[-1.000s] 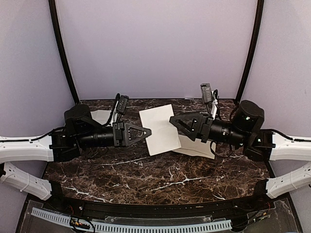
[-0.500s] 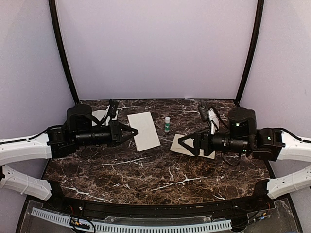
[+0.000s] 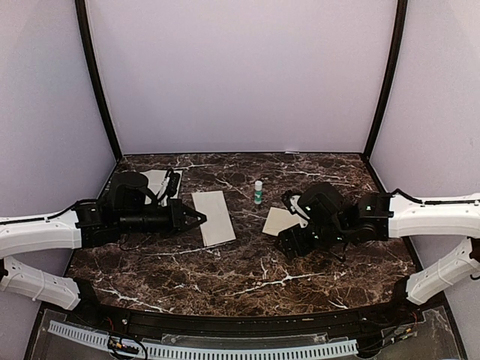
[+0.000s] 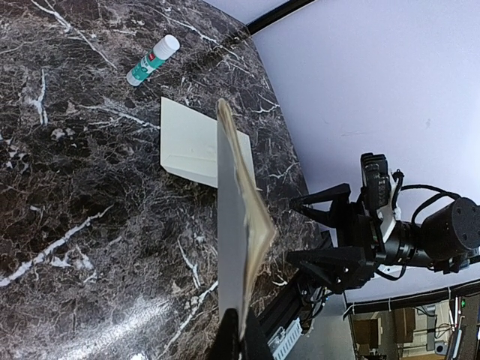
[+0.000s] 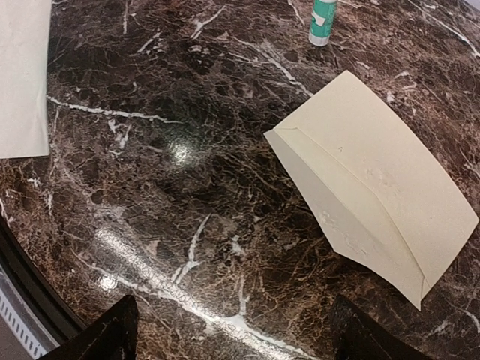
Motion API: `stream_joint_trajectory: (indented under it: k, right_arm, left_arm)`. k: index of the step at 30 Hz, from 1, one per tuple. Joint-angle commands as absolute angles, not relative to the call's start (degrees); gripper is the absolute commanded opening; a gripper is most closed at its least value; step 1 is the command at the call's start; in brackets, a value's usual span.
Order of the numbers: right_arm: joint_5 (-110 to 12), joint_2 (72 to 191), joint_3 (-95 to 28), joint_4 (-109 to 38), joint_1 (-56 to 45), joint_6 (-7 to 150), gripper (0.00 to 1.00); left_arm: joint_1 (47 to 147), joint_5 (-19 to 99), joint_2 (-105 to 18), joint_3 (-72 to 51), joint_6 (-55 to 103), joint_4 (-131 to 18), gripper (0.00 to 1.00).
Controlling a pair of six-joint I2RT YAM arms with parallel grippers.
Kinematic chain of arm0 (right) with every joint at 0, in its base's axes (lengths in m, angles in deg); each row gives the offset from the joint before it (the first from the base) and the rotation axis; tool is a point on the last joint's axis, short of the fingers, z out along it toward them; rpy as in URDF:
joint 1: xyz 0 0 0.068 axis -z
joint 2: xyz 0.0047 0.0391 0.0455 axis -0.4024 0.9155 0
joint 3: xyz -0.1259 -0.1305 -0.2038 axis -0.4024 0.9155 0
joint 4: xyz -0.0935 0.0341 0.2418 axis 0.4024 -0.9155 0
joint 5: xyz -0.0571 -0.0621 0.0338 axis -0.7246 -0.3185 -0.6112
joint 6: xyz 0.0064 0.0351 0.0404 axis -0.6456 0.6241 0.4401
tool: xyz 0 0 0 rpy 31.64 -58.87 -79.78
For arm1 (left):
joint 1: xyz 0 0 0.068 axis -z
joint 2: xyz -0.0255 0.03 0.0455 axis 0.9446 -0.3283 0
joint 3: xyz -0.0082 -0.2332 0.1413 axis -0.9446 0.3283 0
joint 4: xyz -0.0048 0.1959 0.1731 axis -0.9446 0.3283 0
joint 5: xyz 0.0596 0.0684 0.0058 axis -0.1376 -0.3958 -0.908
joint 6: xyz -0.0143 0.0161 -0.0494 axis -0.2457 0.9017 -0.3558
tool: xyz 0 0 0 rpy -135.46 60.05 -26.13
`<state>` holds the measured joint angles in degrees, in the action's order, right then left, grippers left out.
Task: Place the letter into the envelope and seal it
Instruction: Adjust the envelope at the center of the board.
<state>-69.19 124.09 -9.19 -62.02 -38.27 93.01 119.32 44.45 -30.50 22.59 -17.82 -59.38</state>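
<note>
The letter (image 3: 214,217), a plain white sheet, is held by its left edge in my left gripper (image 3: 198,219), which is shut on it. The left wrist view shows the letter (image 4: 231,225) edge-on, rising from the pinched fingertips (image 4: 238,339) above the marble. The cream envelope (image 3: 280,220) lies flat right of centre, its flap side up (image 5: 375,191), partly under my right arm. My right gripper (image 3: 289,244) hovers just in front of it, open and empty, its two fingertips (image 5: 112,336) far apart above bare table.
A small glue stick (image 3: 258,192) stands behind the envelope, also in the wrist views (image 4: 154,60) (image 5: 322,16). Another white paper (image 3: 155,180) lies at the back left behind my left arm. The marble table's front edge (image 3: 225,319) is close.
Both arms have lowered and drawn apart. The left carried the letter left and down. The right gripper left the letter's edge, moved forward off the envelope and opened wider.
</note>
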Motion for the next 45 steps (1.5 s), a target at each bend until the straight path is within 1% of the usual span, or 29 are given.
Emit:
stream_joint_trajectory:
  k: [1,8,11,16,22,27,29,33,38,42,43,45]
  right_arm:
    - [-68.39,125.79,-9.25,-63.31,-33.84,89.93,0.84]
    - [-66.81,129.67,-7.86,-62.55,-29.71,86.78,0.84]
    - [-66.59,132.07,-7.95,-61.74,-28.61,85.43,0.82]
    - [-69.07,136.33,-8.99,-61.38,-27.27,83.34,0.78]
    - [-72.31,142.19,-11.39,-61.43,-26.63,80.96,0.76]
    - [-74.99,144.89,-13.16,-61.16,-26.65,79.22,0.75]
    - [-76.15,145.81,-13.65,-61.0,-26.59,78.58,0.72]
    - [-77.14,147.92,-14.49,-61.31,-26.63,77.6,0.56]
    - [-78.91,149.64,-14.87,-62.02,-26.64,77.84,0.29]
    - [-77.43,149.05,-15.61,-63.18,-26.72,78.5,0.05]
    - [-76.95,148.64,-16.19,-63.88,-26.72,78.8,0.0]
    - [-75.56,148.0,-17.47,-65.66,-26.8,79.69,0.0]
  left_arm:
    - [118.92,44.41,-29.39,23.97,-18.05,-58.67,0.0]
    - [118.91,45.58,-29.28,24.9,-18.57,-59.53,0.0]
    - [118.91,45.66,-29.16,25.21,-18.72,-59.61,0.0]
    - [118.89,46.58,-29.4,25.55,-19.32,-60.15,0.0]
    - [118.91,46.97,-29.06,26.01,-19.8,-60.34,0.0]
    - [118.89,46.99,-28.55,26.28,-19.94,-60.04,0.0]
    - [118.91,46.97,-28.36,26.39,-19.94,-59.9,0.0]
    - [118.85,46.99,-28.13,26.63,-19.94,-59.79,0.0]
    - [118.86,46.9,-27.95,26.68,-19.9,-59.63,0.0]
    - [118.91,46.78,-27.84,26.72,-19.58,-59.18,0.0]
    - [118.91,46.74,-27.74,26.69,-19.5,-59.05,0.0]
    - [118.78,46.44,-27.57,26.66,-19.24,-58.67,0.0]
